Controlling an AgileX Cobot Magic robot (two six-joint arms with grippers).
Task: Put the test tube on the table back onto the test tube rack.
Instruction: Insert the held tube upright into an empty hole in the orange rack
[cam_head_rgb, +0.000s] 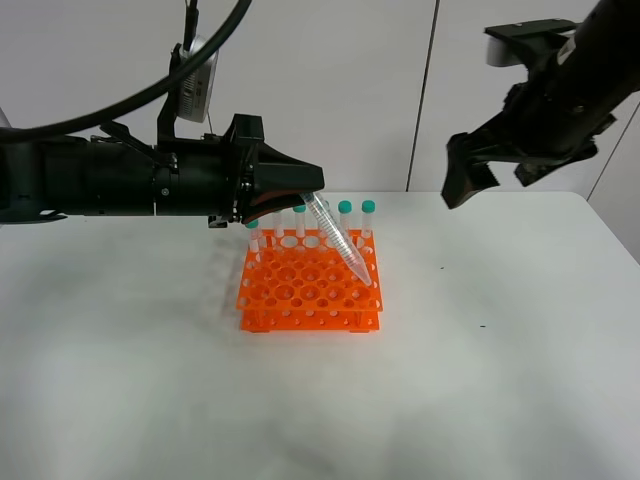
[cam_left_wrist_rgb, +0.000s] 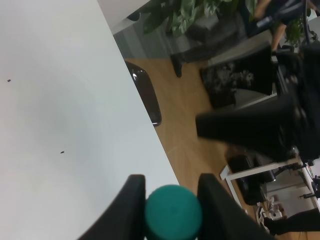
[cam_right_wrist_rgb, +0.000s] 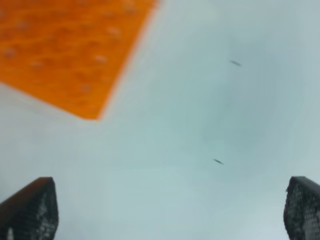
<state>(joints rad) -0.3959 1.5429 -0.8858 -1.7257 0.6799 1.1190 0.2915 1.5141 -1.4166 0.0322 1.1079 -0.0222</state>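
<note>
— From the high camera, where is the test tube (cam_head_rgb: 338, 242)?

— Off the tabletop (cam_head_rgb: 150, 390). The left pincer (cam_head_rgb: 314, 190) clamps it at its capped end. It hangs tilted, with the pointed tip down over the right part of the orange test tube rack (cam_head_rgb: 300, 290). I cannot tell whether the tip is inside a hole.

— And the rack?

— It sits flat on the tabletop near the middle. The other tubes (cam_head_rgb: 368, 215) stand upright along its far side, teal caps up.

— The right pincer (cam_head_rgb: 495, 180)?

— It hangs high above the tabletop's right far side, well apart from the rack, with its jaws apart and nothing between them.

— What does the left wrist camera show?

— The round teal cap (cam_left_wrist_rgb: 173, 212) is squeezed between two dark fingers (cam_left_wrist_rgb: 131, 210) of the left pincer (cam_left_wrist_rgb: 173, 220). The white tabletop (cam_left_wrist_rgb: 60, 100) lies beyond, with its edge and a wooden floor past it. The tube's body is hidden behind the cap.

— The right wrist camera?

— It is blurred. The two fingertips (cam_right_wrist_rgb: 30, 212) of the right pincer (cam_right_wrist_rgb: 167, 210) are spread wide and hold nothing. A corner of the test tube rack (cam_right_wrist_rgb: 65, 50) shows on the tabletop (cam_right_wrist_rgb: 200, 125), and two small dark specks (cam_right_wrist_rgb: 218, 161) mark the white surface.
</note>
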